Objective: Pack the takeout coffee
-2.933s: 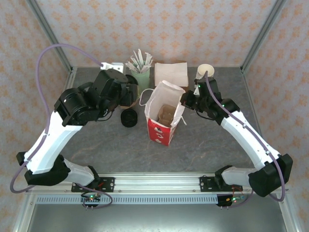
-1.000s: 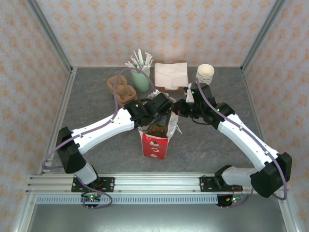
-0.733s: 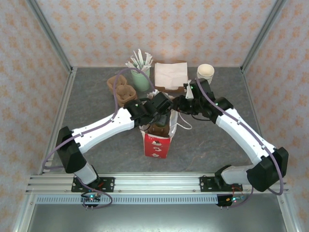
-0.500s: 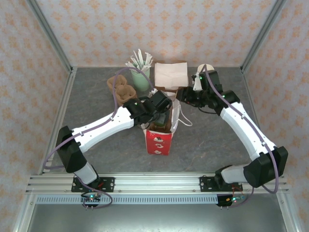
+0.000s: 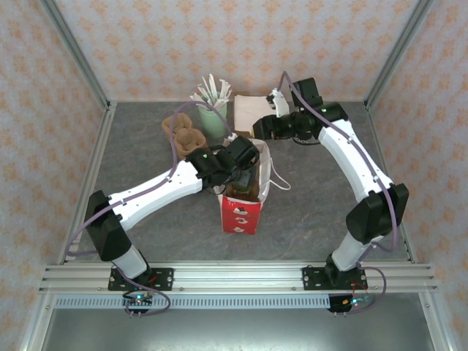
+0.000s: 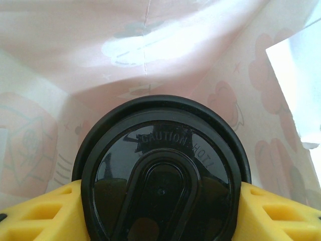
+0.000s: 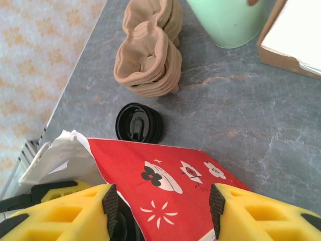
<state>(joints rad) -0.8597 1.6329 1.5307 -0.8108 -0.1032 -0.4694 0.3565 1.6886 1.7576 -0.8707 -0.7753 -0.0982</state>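
Left pincer [image 6: 160, 216] clamps the lidded coffee cup [image 6: 160, 150] between its fingers [image 6: 40, 216], inside the paper bag [image 6: 150, 50]. Right pincer [image 7: 163, 211], wide and empty, faces the bag's red side; beyond it, loose lids [image 7: 139, 123] and a green cup [image 7: 230, 20] stand on the table [image 7: 241, 115].

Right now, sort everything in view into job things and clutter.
Job: coffee, bag.
Clutter: loose lids, cup carriers, green cup, napkins.

Grey table [image 5: 329, 212] bears paper bag [image 5: 240, 216], cup carriers [image 5: 184, 135] (stacked), black lids [image 7: 139, 123]
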